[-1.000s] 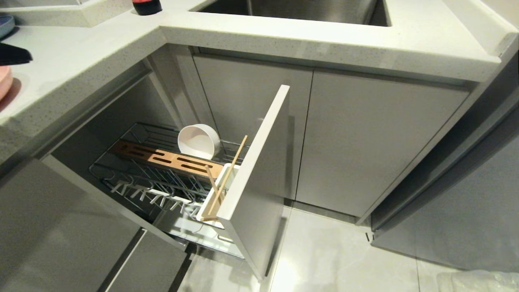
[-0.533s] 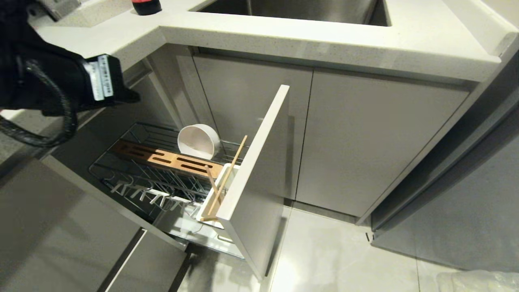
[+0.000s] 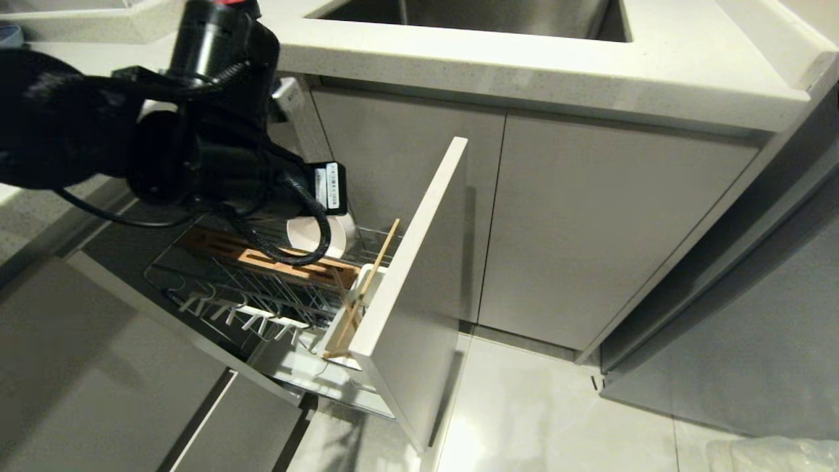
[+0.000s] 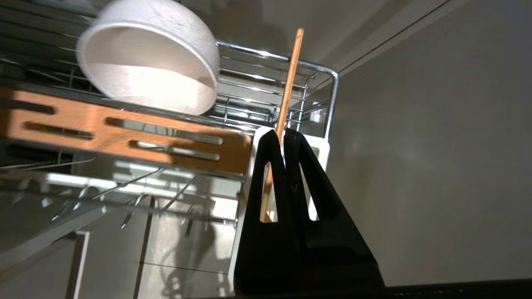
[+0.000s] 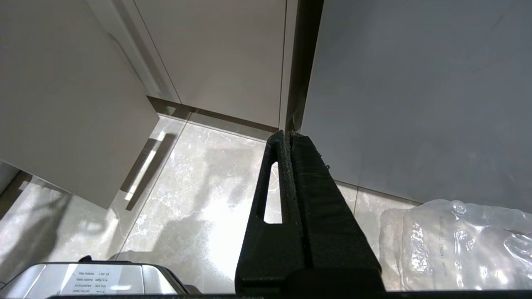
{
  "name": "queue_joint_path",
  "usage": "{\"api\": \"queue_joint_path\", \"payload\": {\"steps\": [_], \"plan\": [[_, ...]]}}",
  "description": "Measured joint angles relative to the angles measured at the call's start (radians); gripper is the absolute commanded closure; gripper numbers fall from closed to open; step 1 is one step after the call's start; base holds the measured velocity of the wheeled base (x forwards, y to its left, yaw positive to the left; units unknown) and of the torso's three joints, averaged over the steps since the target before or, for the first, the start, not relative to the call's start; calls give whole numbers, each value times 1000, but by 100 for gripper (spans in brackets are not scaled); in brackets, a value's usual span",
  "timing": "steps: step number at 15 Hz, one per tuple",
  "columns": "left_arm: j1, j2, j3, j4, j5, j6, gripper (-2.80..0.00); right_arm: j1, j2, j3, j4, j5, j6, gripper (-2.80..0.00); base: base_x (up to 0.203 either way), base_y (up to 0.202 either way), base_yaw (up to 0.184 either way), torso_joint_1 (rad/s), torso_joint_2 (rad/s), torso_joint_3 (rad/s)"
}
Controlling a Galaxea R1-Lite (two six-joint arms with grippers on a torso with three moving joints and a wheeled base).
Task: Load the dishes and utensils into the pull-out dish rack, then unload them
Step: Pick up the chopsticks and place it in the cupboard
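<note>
Mid-task, with bowl (image 3: 331, 237) propped in the pull-out dish rack (image 3: 216, 278) at frame centre-left and chopsticks (image 3: 364, 288) standing in its utensil cup (image 3: 367, 278); left end effector (image 4: 284, 133) closed and empty above the cup, needing parted fingers (image 4: 266, 149) before any grasp.

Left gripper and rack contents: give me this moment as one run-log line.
left gripper: shut, empty, above utensil cup | right gripper: shut, parked over floor | bowl: in dish rack | chopsticks: in cup
</note>
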Motion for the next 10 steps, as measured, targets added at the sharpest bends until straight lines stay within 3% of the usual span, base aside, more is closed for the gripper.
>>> {"api": "queue_joint_path", "payload": {"steps": [3, 6, 9, 10], "plan": [[8, 84, -13, -32, -34, 52, 0, 0, 0, 0, 0, 0, 0, 0, 0, 0, 0, 0, 0, 0], [32, 147, -28, -47, -126, 104, 0, 0, 0, 0, 0, 0, 0, 0, 0, 0, 0, 0, 0, 0], [48, 207, -70, -46, -139, 130, 0, 0, 0, 0, 0, 0, 0, 0, 0, 0, 0, 0, 0, 0], [51, 221, -81, -47, -139, 134, -280, 0, 0, 0, 0, 0, 0, 0, 0, 0, 0, 0, 0, 0]]}}
